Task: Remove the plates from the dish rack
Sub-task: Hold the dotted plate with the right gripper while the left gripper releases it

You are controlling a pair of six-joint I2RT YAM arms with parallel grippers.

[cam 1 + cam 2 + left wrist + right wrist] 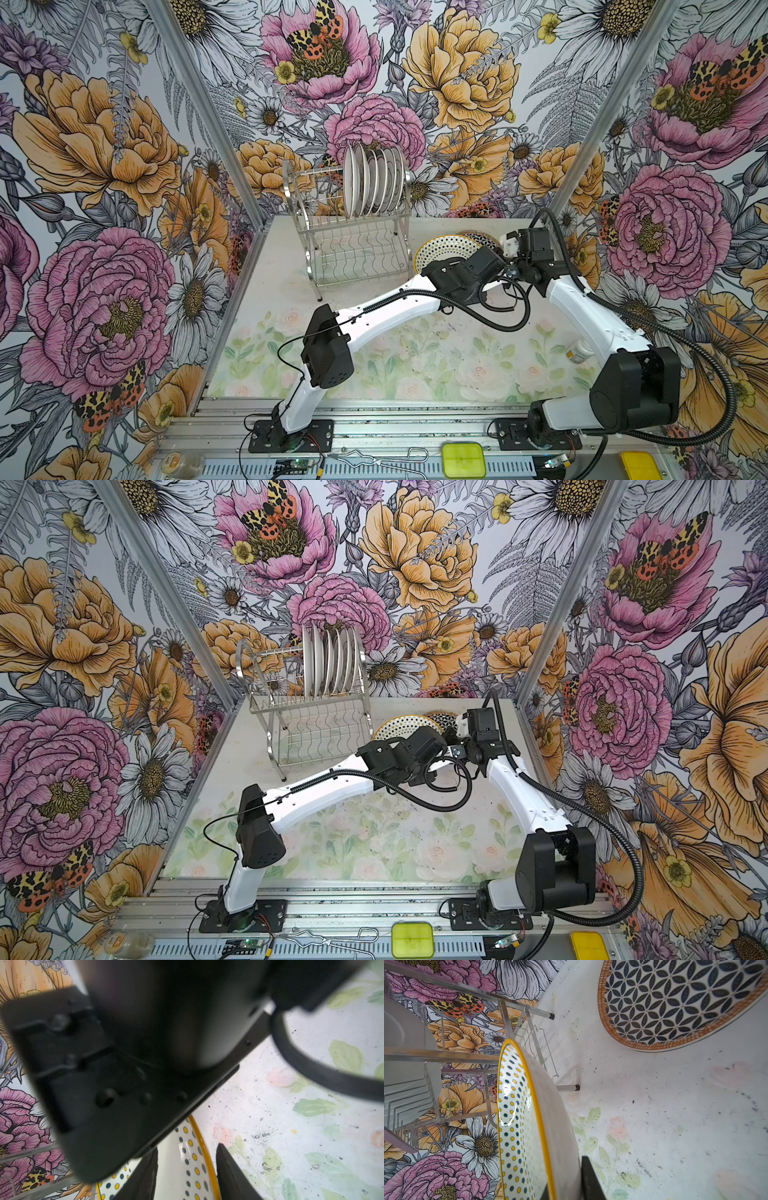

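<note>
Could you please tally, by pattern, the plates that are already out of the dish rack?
dotted plate with yellow rim: 1
petal-lattice plate with orange rim: 1
Total: 2

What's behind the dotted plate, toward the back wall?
A petal-patterned plate with an orange rim lies flat on the table, apart from the dotted plate. In both top views the dotted plate and the right arm cover part of it.
</note>
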